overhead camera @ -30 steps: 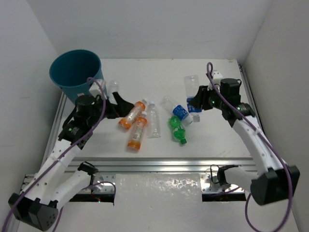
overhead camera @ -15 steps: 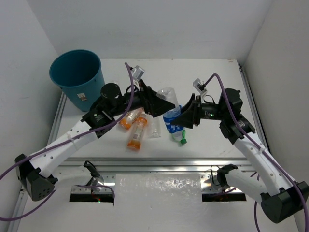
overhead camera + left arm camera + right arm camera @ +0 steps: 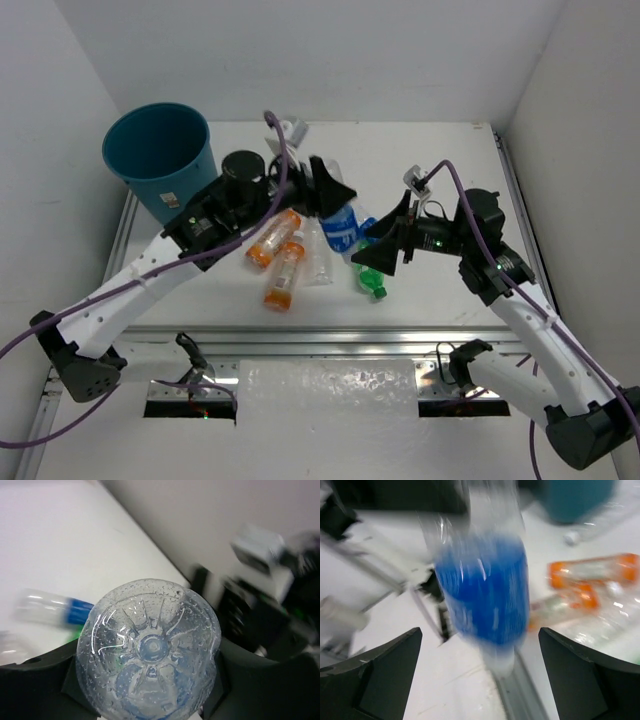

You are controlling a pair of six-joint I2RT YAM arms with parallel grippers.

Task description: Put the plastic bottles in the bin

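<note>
We record a white table (image 3: 380, 140) enclosed by a plain white back wall (image 3: 330, 60), left wall (image 3: 40, 120) and right wall (image 3: 590, 120). An aluminium rail (image 3: 330, 338) borders its near edge. Lighting is even.

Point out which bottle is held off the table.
The clear blue-labelled bottle, gripped at its base end by the left gripper. The orange bottles and the green bottle lie flat on the table.
</note>
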